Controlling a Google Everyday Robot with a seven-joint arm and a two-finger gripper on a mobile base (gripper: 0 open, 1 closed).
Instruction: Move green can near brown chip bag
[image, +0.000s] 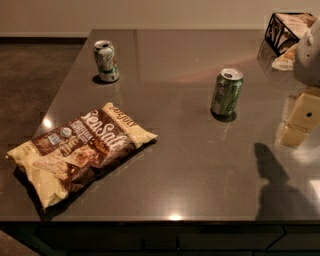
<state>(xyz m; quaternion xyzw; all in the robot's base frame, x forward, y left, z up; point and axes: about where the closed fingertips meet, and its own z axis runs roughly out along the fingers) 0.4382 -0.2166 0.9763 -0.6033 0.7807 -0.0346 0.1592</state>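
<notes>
Dark, glossy and faintly reflective, the surface (190, 165) fills most of the camera view, with a pale wall behind it and darker floor off to one side.

We see the end effector (299, 120) at the right edge of the view, a cream-coloured blocky piece under a white arm segment, hanging well above the surface. We cannot tell whether it is open or closed, and nothing appears to be held in it.

The green can (226, 92), a small metallic drink can, dark green all over with a silver top, stands upright to the left of the end effector and slightly farther back, near it but clearly apart. Its long axis is vertical, so we judge a sideways approach from the right would meet its round wall.

The brown chip bag (80, 150), a large flat crinkly snack bag with a dark brown centre and pale cream ends, lies far to the left of the end effector and nearer the front edge, well apart from the green can. The carry therefore runs leftward and forward.

Beyond the bag, a white can (106, 61) with green and red markings stands upright. A black wire basket (286, 30) sits behind the end effector.
</notes>
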